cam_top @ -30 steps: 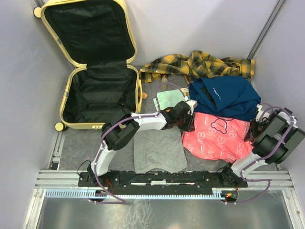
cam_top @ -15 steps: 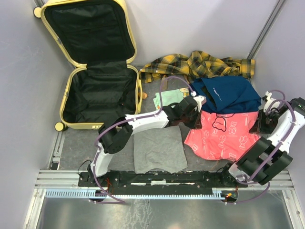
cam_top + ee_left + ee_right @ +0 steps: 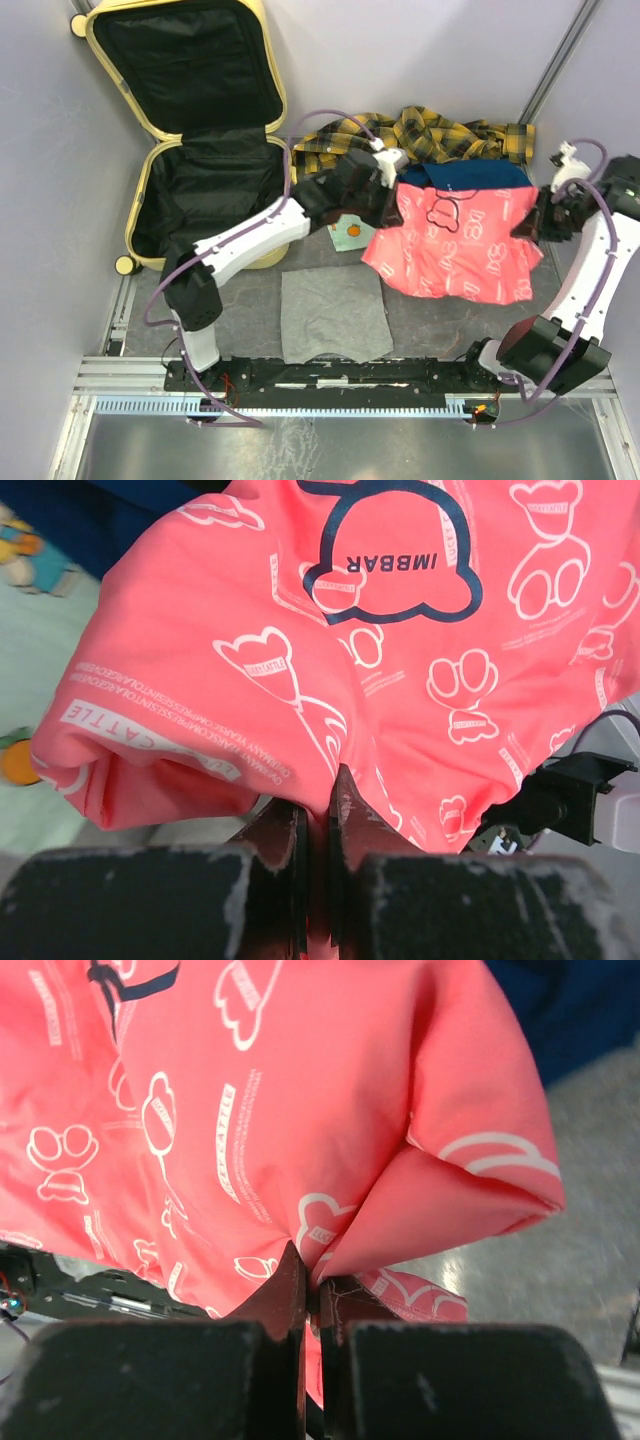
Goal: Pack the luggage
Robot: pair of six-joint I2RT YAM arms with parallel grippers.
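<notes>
Left tool (image 3: pixel 318 792) is clamped tight, its jaws pinched almost together on a fold of the pink shirt (image 3: pixel 400 670). In the left wrist view the fabric bunches right at the tips. The right tool (image 3: pixel 312 1282) is the same story, jaws squeezed onto a gathered edge of that shirt.

From the top camera, the left tool (image 3: pixel 385 185) sits just right of centre and the right tool (image 3: pixel 530 222) is out near the right edge. The pink shirt (image 3: pixel 450 250) is stretched between them, held up over the counter (image 3: pixel 250 300), with white bear prints and a dark bear outline facing up.

At the shirt's upper edge a navy garment (image 3: pixel 470 172) peeks out. Beyond it, a yellow-and-black plaid shirt (image 3: pixel 420 135) lies crumpled along the back wall. Just below the left tool a small pale green printed cloth lies on the counter. A flat grey cloth (image 3: pixel 333 312) sits at lower centre, near the arm bases.

The suitcase (image 3: pixel 165 264) is in the upper left of the frame, wide open. Its lid leans back against the wall and black lining shows in both halves. It's well apart from the pink shirt, and the left arm stretches over its lower right corner.
</notes>
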